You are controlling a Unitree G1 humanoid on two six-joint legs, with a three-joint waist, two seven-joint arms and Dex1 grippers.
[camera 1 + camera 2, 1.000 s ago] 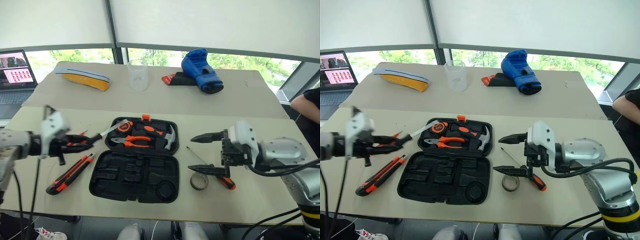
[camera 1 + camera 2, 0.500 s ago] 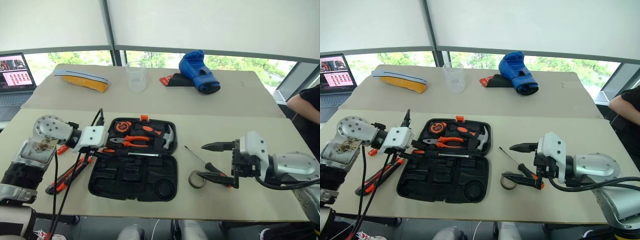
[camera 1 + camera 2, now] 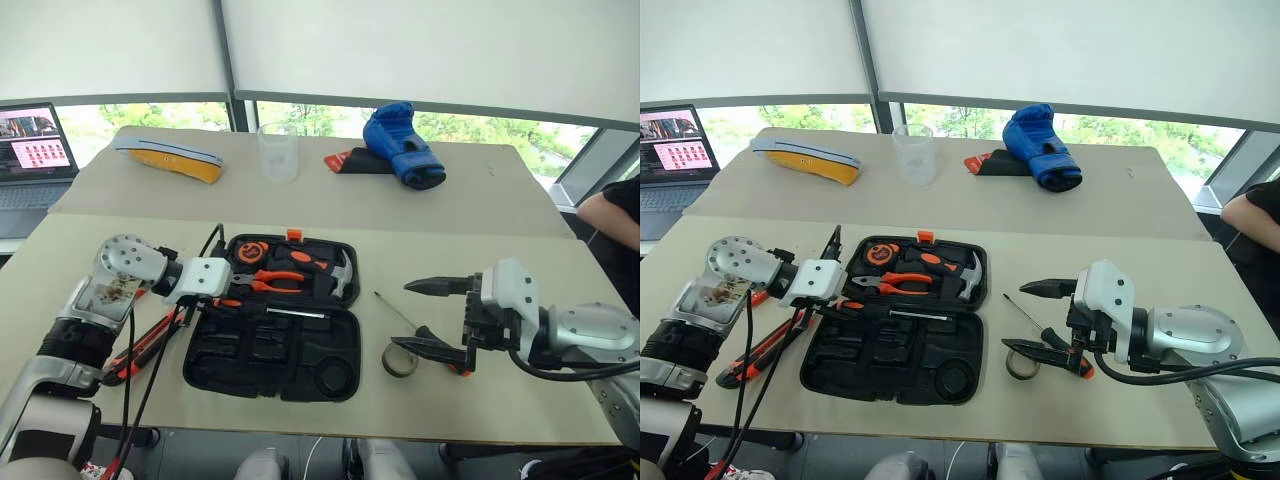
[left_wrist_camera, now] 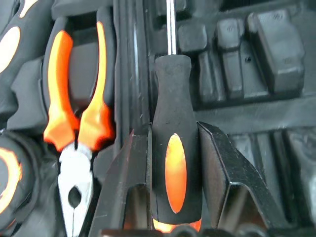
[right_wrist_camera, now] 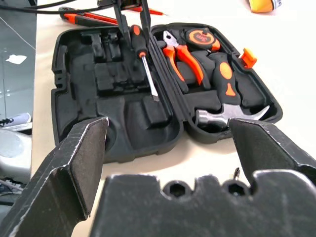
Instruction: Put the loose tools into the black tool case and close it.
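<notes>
Nearest, the right pincer (image 3: 437,318) hangs with its fingers wide apart over the grey tape roll (image 3: 399,360) and 1 screwdriver (image 3: 1045,334) on the worktop (image 3: 500,400), likely waiting. The left pincer (image 4: 168,197) is clamped on another screwdriver (image 4: 170,148), holding it along the open black tool case (image 3: 270,345) beside the pliers (image 3: 268,282), apparently to seat it.

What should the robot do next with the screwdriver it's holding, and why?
Probably lower it a little and let go. The left claw is shut on the screwdriver, whose shaft already lies along the hinge side of the open tool case, over the empty recesses. Opening the claw there should drop it into place.
</notes>
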